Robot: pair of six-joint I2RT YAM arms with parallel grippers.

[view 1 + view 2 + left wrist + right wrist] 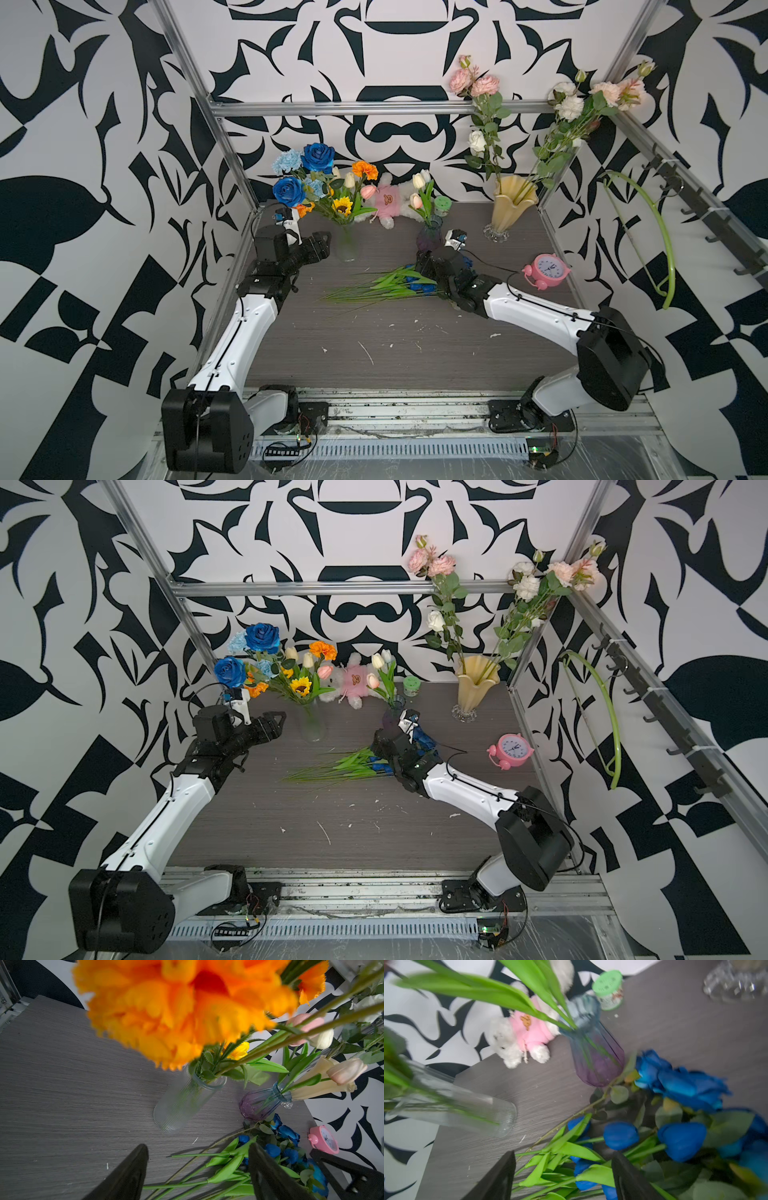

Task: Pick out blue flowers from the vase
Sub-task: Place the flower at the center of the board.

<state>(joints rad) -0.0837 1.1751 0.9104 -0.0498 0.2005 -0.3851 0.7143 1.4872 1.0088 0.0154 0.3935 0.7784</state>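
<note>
Right gripper [563,1154], fingers spread, hangs over blue tulips [620,1135] and blue roses [685,1088] lying on the table [529,1095], while left gripper [197,1146], fingers also spread, hovers near the clear ribbed vase [178,1105].

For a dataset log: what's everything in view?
table: one, grey, underneath everything
clear vase: one, ribbed glass, back left
blue roses: two, deep-blue, in clear vase
carnations: two, pale-blue, same vase
marigolds: at least two, orange, same vase
sunflower: one, yellow, same vase
picked blue flowers: several, tulips and roses, mid-table
purple vase: one, holds pale tulips, back centre
cream vase: one, pink-white blooms, back right
plush toy: one, white-pink, back wall
jar: one, green lid, beside purple vase
alarm clock: one, pink, right side
left gripper: open, beside clear vase
right gripper: open, over picked flowers
</note>
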